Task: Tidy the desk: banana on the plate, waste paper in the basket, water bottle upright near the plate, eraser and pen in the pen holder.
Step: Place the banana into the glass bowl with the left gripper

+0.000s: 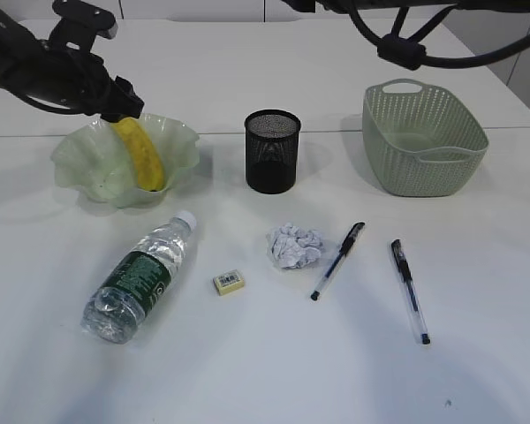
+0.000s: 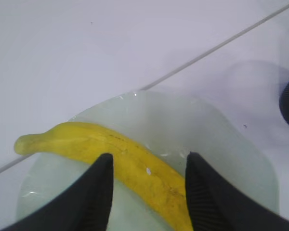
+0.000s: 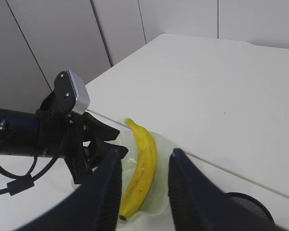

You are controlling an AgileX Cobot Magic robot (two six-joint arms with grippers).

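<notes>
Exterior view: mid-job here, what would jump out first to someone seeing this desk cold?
The yellow banana lying in the pale green wavy plate at the back left, with the left hand just above its top end, part open. Next, the water bottle on its side at the front left. Then the crumpled paper, eraser and two pens scattered in front of the black mesh holder and green basket.

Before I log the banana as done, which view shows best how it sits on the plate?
The right wrist view: the whole banana lies along the plate. The exterior view hides its top end behind the left claw; the left wrist view crops its lower end.
</notes>
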